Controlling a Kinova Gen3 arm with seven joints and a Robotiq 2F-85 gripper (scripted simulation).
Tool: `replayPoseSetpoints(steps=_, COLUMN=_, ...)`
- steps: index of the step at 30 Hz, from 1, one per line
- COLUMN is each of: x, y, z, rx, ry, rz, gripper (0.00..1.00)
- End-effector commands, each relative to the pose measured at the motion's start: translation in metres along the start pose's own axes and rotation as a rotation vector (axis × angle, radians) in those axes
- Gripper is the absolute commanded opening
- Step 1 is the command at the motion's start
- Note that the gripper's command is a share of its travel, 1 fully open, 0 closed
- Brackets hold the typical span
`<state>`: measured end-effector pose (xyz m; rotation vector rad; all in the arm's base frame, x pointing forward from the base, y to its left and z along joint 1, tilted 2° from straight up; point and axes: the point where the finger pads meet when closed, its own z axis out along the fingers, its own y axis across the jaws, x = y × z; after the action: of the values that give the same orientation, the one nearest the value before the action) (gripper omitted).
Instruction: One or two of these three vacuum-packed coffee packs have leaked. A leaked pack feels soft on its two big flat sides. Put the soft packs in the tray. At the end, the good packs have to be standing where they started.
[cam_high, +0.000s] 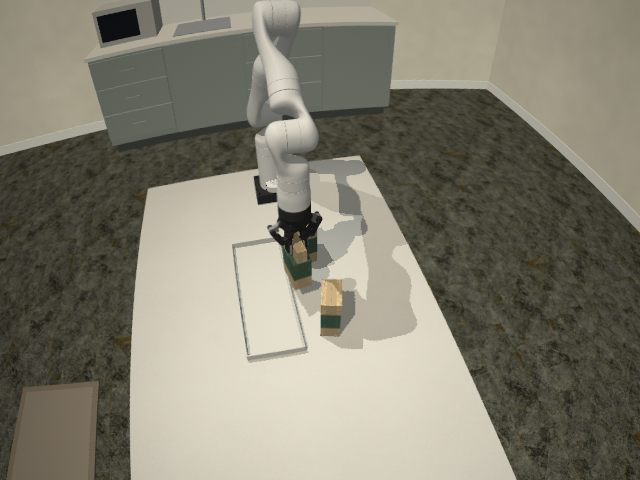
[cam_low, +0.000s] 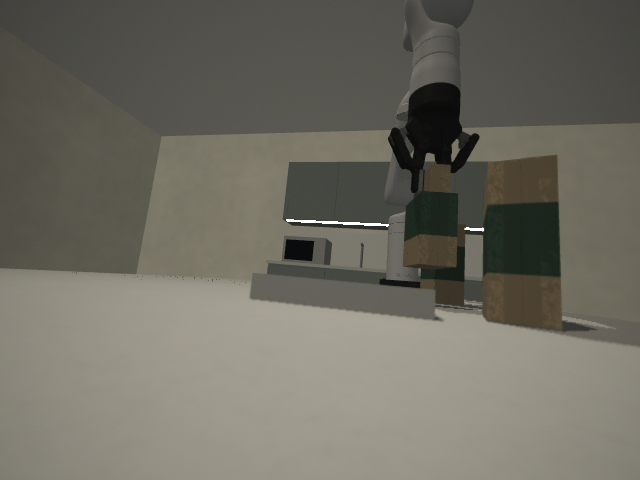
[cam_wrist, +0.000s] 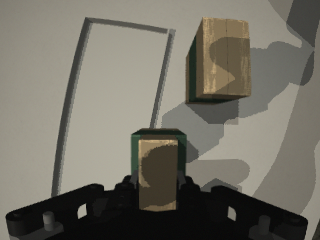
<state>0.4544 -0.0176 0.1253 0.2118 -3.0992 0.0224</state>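
My gripper (cam_high: 298, 242) is shut on the top of a tan coffee pack with a green band (cam_high: 297, 264) and holds it upright, lifted off the table, beside the tray's far right edge. The held pack also shows in the exterior view (cam_low: 431, 222) and in the wrist view (cam_wrist: 159, 172). A second pack (cam_high: 330, 306) stands on the table near the tray's right side; it also shows in the wrist view (cam_wrist: 222, 59). A third pack (cam_low: 448, 268) stands behind the held one, mostly hidden. The shallow grey tray (cam_high: 267, 299) lies empty to the left.
The arm's base (cam_high: 267, 192) stands at the table's far edge. Kitchen cabinets with a microwave (cam_high: 126, 21) line the back wall. A brown mat (cam_high: 54, 431) lies on the floor at the front left.
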Motion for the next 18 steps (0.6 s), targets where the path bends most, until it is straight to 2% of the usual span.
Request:
replayPoseSetpoints(steps=1, x=0.002, y=-0.015, z=-0.001, rx=-0.001, ry=-0.002, rz=0.026, gripper=0.25)
replayPoseSetpoints(steps=11, x=0.013, y=-0.079, z=-0.001, rx=-0.001, ry=-0.002, rz=0.026, gripper=0.25)
replayPoseSetpoints(steps=18, x=0.016, y=-0.094, z=-0.001, rx=-0.001, ry=-0.002, rz=0.026, gripper=0.25)
